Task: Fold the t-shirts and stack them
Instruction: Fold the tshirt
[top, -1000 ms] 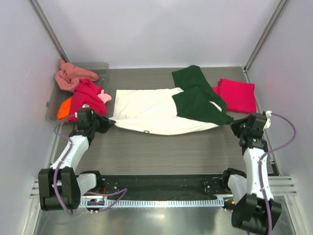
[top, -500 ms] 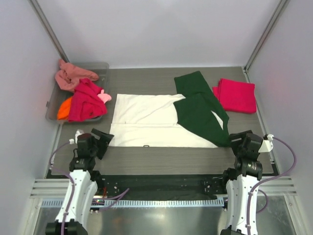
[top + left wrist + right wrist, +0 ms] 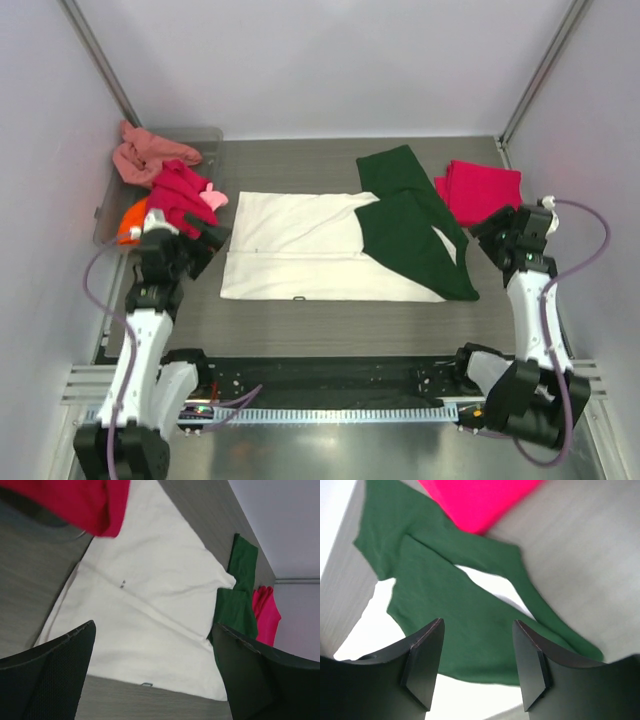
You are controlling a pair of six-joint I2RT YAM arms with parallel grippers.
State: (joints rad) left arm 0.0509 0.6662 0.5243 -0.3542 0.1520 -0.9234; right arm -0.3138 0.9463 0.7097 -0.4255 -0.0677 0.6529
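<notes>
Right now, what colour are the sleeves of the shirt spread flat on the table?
The sleeves are dark green; the top view shows it best.

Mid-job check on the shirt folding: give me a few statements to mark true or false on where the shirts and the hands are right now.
1. The left hand and the right hand are both open and hold nothing. True.
2. The cream-white shirt lies bunched in the tray. False: it lies spread flat on the table.
3. The crimson-pink shirt lies folded on the right side of the table. True.
4. The tray holds only one shirt. False: it holds several, among them a salmon shirt and a magenta shirt.
</notes>
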